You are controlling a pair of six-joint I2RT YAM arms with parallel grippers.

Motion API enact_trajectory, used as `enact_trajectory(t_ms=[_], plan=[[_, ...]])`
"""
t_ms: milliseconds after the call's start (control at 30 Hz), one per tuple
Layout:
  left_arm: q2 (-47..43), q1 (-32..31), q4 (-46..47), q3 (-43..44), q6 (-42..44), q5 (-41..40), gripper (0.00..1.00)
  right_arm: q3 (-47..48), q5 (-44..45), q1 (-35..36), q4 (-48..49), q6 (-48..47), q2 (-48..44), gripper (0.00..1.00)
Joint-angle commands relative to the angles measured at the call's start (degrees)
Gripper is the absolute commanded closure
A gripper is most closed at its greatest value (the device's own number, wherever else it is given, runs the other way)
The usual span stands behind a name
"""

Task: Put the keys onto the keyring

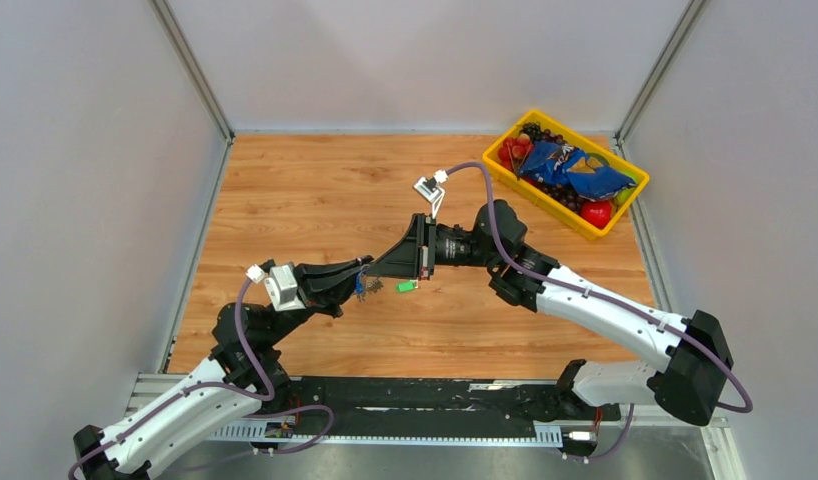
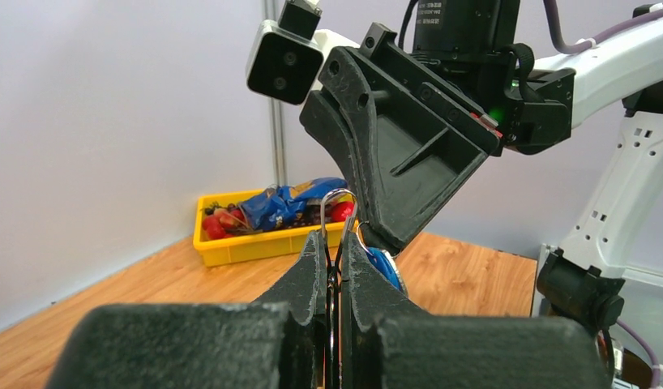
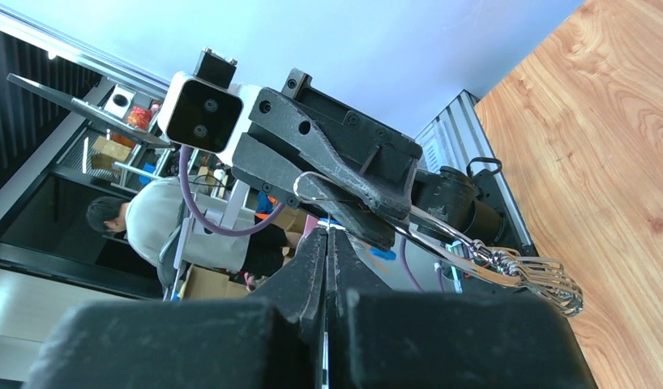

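Note:
My left gripper is shut on a thin wire keyring, whose loop sticks up past the fingertips. In the right wrist view the keyring runs out of the left fingers, with a bunch of wire loops at its end. My right gripper is shut on the blue-tagged key, tip to tip with the left gripper above the table's middle. The green-tagged key lies on the wood just right of both grippers. I cannot make out the plain dark key.
A yellow bin with fruit and a blue snack bag stands at the back right. Grey walls close the left, right and far sides of the wooden table.

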Motion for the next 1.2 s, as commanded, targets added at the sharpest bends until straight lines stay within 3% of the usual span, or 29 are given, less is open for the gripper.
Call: enact_trajectory(t_ms=[0,1167], plan=[[-0.40,0.09,3.68,-0.14,1.28,1.61,1.00,0.64,0.84,0.35,3.88,2.03,0.67,1.00],[-0.23,0.01,5.26,-0.92,0.65,8.04,0.99,1.35,3.57,0.54,6.08,5.06,1.84,1.00]])
